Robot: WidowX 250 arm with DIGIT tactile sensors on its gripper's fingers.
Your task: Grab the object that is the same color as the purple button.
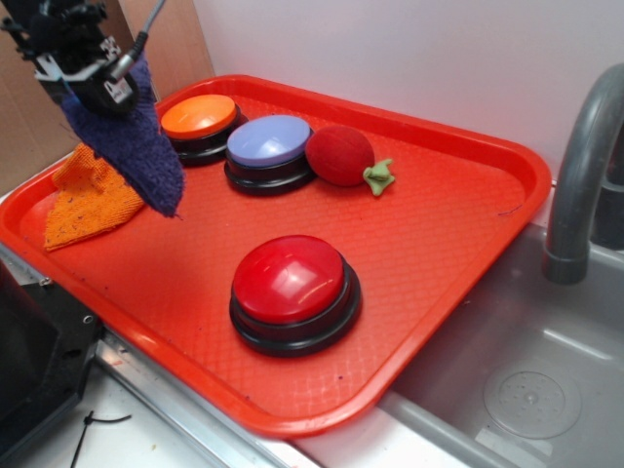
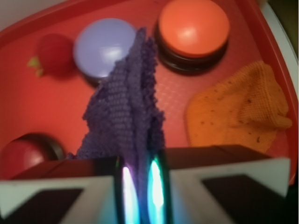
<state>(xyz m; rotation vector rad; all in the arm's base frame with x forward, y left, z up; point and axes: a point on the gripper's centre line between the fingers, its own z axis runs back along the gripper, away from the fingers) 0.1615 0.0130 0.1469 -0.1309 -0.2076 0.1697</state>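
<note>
I'm pinching the purple rag [image 1: 132, 146] tight in my gripper [image 2: 140, 179], it's dangling straight down, just left of the orange button [image 1: 268, 141]

Above the tray's [image 1: 458, 132] far left corner, the gripper [image 1: 109, 90] is a black, blocky piece of hardware with small white patches and markings on its faces. A thin grey cable [image 1: 144, 35] runs up and away from it toward the top edge. From the wrist view, its two fingers [image 2: 65, 191] are pale, flat-fronted blocks with dark tops, and their inner edges glow with narrow purple and green streaks of light.
</note>
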